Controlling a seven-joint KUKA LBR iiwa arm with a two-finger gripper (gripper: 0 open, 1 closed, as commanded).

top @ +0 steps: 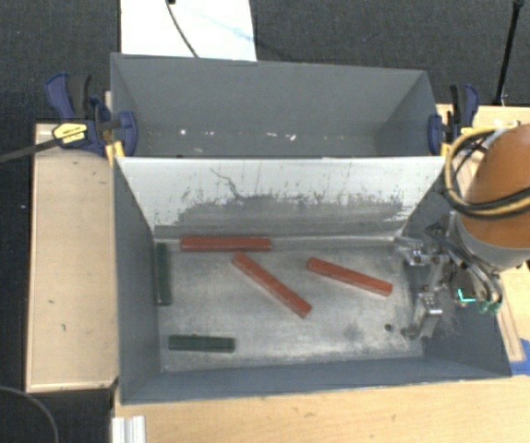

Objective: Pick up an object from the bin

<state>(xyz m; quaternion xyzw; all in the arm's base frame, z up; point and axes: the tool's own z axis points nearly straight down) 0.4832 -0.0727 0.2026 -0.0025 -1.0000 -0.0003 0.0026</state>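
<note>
Hanging low by the right wall of the bin (pixel 274 201), the gripper (pixel 424 319) sits just past the right end of a red stick (pixel 349 276), a little apart from it. I cannot tell if the gripper is open or closed. It is so close to the wall that it could bump it, or it could push the stick away. I count 3 red sticks and 2 dark green sticks (pixel 201 343).
</note>
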